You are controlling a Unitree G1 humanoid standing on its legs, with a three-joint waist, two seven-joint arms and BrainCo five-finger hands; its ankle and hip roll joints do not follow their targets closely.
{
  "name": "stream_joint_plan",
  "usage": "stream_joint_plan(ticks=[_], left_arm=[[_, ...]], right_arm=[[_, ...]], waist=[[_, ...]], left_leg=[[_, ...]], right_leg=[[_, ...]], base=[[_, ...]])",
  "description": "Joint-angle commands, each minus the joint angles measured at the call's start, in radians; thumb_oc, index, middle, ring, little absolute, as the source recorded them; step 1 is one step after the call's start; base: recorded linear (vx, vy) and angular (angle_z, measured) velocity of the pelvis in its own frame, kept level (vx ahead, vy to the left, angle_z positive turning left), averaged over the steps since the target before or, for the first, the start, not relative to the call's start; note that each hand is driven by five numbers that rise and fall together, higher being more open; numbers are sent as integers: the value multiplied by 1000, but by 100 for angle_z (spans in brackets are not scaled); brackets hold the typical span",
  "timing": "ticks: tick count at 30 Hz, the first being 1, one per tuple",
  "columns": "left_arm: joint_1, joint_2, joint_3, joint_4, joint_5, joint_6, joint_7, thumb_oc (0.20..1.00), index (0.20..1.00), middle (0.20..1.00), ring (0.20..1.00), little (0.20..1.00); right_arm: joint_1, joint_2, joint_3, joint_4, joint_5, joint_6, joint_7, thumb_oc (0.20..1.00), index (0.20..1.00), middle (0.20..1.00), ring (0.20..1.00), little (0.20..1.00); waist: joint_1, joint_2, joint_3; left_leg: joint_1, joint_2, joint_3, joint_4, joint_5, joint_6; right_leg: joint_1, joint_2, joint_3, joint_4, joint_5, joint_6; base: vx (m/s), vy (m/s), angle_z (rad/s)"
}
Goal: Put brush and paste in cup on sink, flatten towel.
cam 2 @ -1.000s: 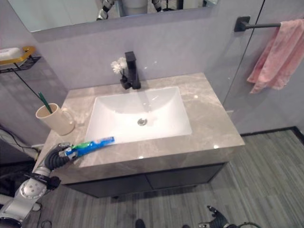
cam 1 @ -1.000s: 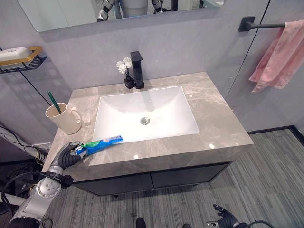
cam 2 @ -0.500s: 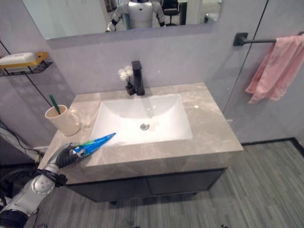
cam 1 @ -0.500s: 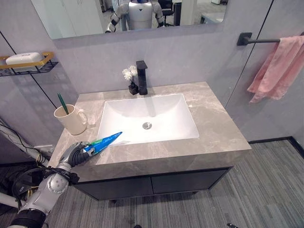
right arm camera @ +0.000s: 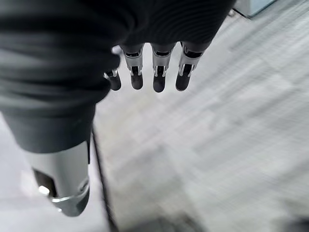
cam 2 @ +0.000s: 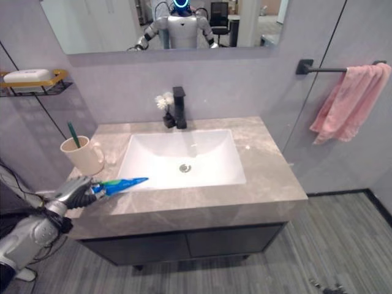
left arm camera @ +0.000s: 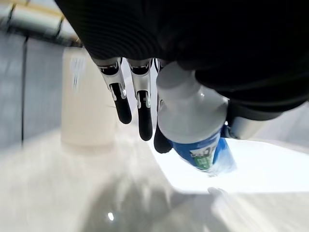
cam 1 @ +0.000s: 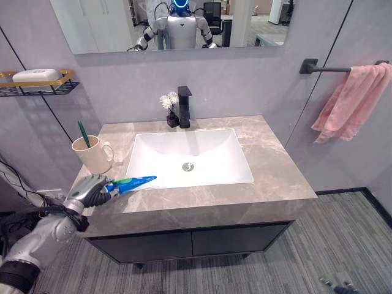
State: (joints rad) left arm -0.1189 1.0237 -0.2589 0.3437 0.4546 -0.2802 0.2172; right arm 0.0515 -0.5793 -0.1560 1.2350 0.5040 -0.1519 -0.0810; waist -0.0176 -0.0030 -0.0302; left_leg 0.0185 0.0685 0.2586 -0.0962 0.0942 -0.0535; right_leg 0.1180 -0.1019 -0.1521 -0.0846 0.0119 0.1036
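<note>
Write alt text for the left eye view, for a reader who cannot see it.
The robot's left hand grips a blue and green toothpaste tube at the front left of a grey marble counter, its tip reaching towards the white sink. A cream cup holding a green toothbrush stands just behind the hand. A pink towel hangs bunched on a black wall bar.

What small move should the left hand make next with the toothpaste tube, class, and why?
Probably lift the toothpaste tube well above the counter, toward the right hand. The left hand is curled round its cap end, the tube lies nearly level above the counter, and the cup, already holding the green toothbrush, stands just behind.
</note>
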Motion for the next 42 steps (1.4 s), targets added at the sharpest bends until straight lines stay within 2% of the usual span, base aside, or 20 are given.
stream_joint_plan(ticks=[1, 3, 4, 7, 10, 11, 13, 17, 20, 21, 22, 25, 28, 29, 32, 33, 34, 35, 37, 42], left_arm=[[-199, 41, 29, -42, 44, -6, 131, 200, 200, 200, 200, 200], [-211, 42, 24, -40, 49, -5, 139, 200, 200, 200, 200, 200], [-237, 55, 32, -54, 71, 7, 163, 200, 200, 200, 200, 200], [-273, 55, 34, -55, 99, 16, 193, 200, 200, 200, 200, 200], [-293, 59, 32, -69, 107, 25, 200, 200, 200, 200, 200, 200], [-312, 58, 49, -88, 118, 30, 208, 200, 200, 200, 200, 200], [-345, 59, 73, -113, 142, 40, 221, 200, 200, 200, 200, 200], [-410, 58, 81, -135, 147, 54, 236, 200, 200, 200, 200, 200], [-453, 64, 79, -144, 137, 63, 239, 200, 200, 200, 200, 200], [-514, 60, 55, -148, 116, 68, 241, 200, 200, 200, 200, 200], [-516, 61, 54, -147, 116, 68, 241, 200, 200, 200, 200, 200], [-616, 56, 5, -154, 68, 75, 251, 200, 200, 200, 200, 200], [-678, 54, -35, -154, 31, 80, 255, 200, 200, 200, 200, 200], [-682, 57, -37, -151, 30, 80, 256, 200, 200, 200, 200, 200], [-758, 56, -73, -174, 9, 90, 277, 200, 200, 200, 200, 200], [-777, 45, -76, -190, 1, 96, 294, 200, 200, 200, 200, 200], [-778, 46, -77, -190, 1, 97, 294, 200, 200, 200, 200, 200], [-799, 38, -75, -215, -7, 100, 320, 200, 200, 200, 200, 200], [-801, 19, -64, -233, -8, 101, 343, 200, 200, 200, 200, 200], [-815, -28, -81, -260, 13, 105, 372, 200, 200, 200, 200, 200]], right_arm=[[-58, -54, -41, -103, 75, -75, -94, 1000, 1000, 1000, 1000, 1000], [-54, -54, -51, -136, 56, -78, -111, 1000, 1000, 1000, 1000, 1000], [-55, -79, -78, -274, 28, -100, -170, 1000, 1000, 1000, 1000, 1000], [-46, -77, -111, -429, -41, -113, -249, 1000, 1000, 1000, 1000, 1000], [-43, -80, -123, -512, -77, -107, -282, 1000, 1000, 1000, 1000, 1000], [-37, -76, -140, -650, -130, -103, -305, 1000, 1000, 1000, 1000, 1000], [-32, -77, -142, -858, -221, -109, -308, 1000, 1000, 1000, 1000, 1000], [-77, -73, -105, -1005, -230, -134, -272, 1000, 1000, 1000, 1000, 1000], [-122, -75, -55, -1055, -188, -137, -227, 1000, 1000, 1000, 1000, 1000], [-189, -87, 28, -1076, -98, -137, -161, 1000, 1000, 1000, 1000, 1000], [-191, -88, 28, -1074, -97, -137, -160, 1000, 1000, 1000, 1000, 1000], [-338, -108, 199, -1077, 97, -123, -25, 1000, 1000, 1000, 1000, 1000], [-445, -80, 321, -1047, 189, -98, 11, 1000, 1000, 1000, 1000, 1000], [-453, -79, 325, -1041, 192, -100, 13, 1000, 1000, 1000, 1000, 1000], [-557, 5, 443, -1019, 377, -81, 66, 1000, 1000, 1000, 1000, 1000], [-593, 69, 477, -1013, 447, -86, 82, 1000, 1000, 1000, 1000, 1000], [-595, 70, 478, -1010, 448, -87, 84, 1000, 1000, 1000, 1000, 1000], [-650, 150, 525, -993, 460, -100, 80, 1000, 1000, 1000, 1000, 1000], [-678, 213, 551, -994, 483, -111, 94, 1000, 1000, 1000, 1000, 1000], [-727, 312, 622, -1001, 591, -130, 150, 1000, 1000, 1000, 1000, 1000]], waist=[[-19, -17, -13], [-19, -18, -14], [-28, -14, -20], [-41, -8, -27], [-41, -8, -28], [-47, -6, -30], [-55, -3, -34], [-55, -1, -37], [-53, -3, -37], [-49, -5, -37], [-49, -5, -36], [-32, -13, -41], [-18, -14, -44], [-20, -15, -42], [-7, -17, -44], [2, -17, -44], [1, -18, -43], [14, -17, -44], [23, -16, -45], [35, -14, -47]], left_leg=[[104, -5, -55, 9, -78, -31], [101, -5, -56, 9, -73, -31], [106, -4, -55, 9, -74, -30], [112, -4, -53, 9, -78, -28], [114, -3, -53, 9, -79, -28], [118, -2, -51, 9, -81, -27], [121, -1, -47, 9, -81, -26], [123, 1, -42, 9, -80, -25], [121, 1, -39, 9, -78, -25], [120, 2, -36, 9, -74, -26], [120, 2, -36, 9, -74, -26], [121, 2, -32, 9, -71, -28], [121, 1, -32, 9, -69, -29], [122, 1, -32, 9, -69, -29], [120, 1, -33, 9, -66, -30], [118, 2, -36, 9, -65, -31], [117, 1, -36, 9, -65, -31], [116, 1, -37, 9, -65, -30], [116, 0, -39, 9, -66, -30], [116, 0, -40, 9, -65, -30]], right_leg=[[-53, -37, 5, 9, 136, 66], [-55, -38, 3, 9, 140, 64], [-52, -39, 3, 14, 138, 64], [-48, -37, 5, 20, 133, 62], [-47, -37, 5, 22, 131, 61], [-48, -36, 7, 25, 128, 60], [-48, -35, 11, 29, 125, 58], [-49, -33, 13, 33, 122, 57], [-54, -33, 15, 33, 123, 57], [-55, -34, 15, 34, 125, 56], [-55, -34, 15, 34, 125, 56], [-54, -33, 17, 31, 128, 54], [-53, -33, 16, 29, 130, 52], [-53, -33, 16, 29, 130, 52], [-50, -34, 11, 27, 131, 49], [-50, -35, 9, 26, 130, 48], [-49, -35, 9, 26, 130, 48], [-49, -36, 5, 23, 131, 47], [-48, -37, 2, 23, 130, 47], [-47, -37, 0, 21, 128, 46]], base=[[5, -4, 6], [-4, -1, 13], [3, 6, 17], [5, 4, 5], [0, 0, 0], [0, 0, 0], [0, 0, 0], [-1, 0, -1], [-17, -1, -10], [-19, -1, -12], [-21, -4, -11], [-16, 1, -5], [0, 0, 0], [0, 0, 0], [3, 3, 3], [0, 0, 0], [10, 13, 5], [16, 6, 6], [20, 3, 5], [10, 3, 7]])
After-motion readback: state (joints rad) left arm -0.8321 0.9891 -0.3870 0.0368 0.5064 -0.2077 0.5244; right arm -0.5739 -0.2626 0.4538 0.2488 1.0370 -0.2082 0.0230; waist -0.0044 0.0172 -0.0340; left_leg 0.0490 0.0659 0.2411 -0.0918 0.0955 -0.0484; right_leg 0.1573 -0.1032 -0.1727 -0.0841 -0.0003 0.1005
